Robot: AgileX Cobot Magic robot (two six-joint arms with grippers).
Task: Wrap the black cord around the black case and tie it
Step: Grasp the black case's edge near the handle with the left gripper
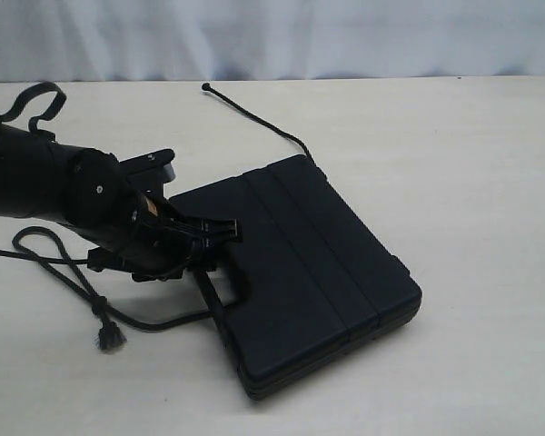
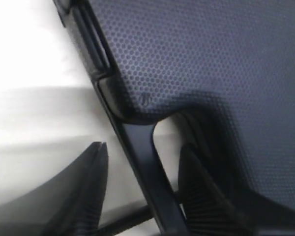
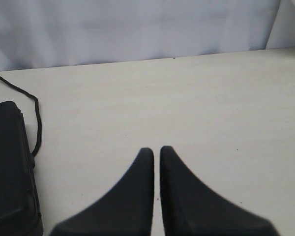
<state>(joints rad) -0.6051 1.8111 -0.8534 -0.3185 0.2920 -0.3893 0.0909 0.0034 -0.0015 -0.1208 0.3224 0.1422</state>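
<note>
- Three views here, and each gives me something the others lack.
- From the exterior view I get the layout. The black case lies on the surface, and the left tool sits at its handle end.
- Only that view shows me the whole run of the black cord. Its knobbed tip rests far back on the surface, and the line runs to the case's far corner, where I lose it.
- The cord shows again beside the handle end and loops out to the left of the view. It passes through a knot and ends in the frayed tip.
- The left wrist view settles the left tool's jaws, which the exterior view blurs. The handle bar runs between the two fingers with pale surface showing on either side, so the tool is spread and straddles the bar without clamping it.
- A dark blurred strand crosses near the fingers' base; I cannot tell what it is.
- The right tool appears only in its own wrist view. Its jaws are closed with a sliver between them, they hold nothing, and they are over bare surface.
- That view also catches the case's edge off to one side, with a stretch of cord just beside it.
</note>
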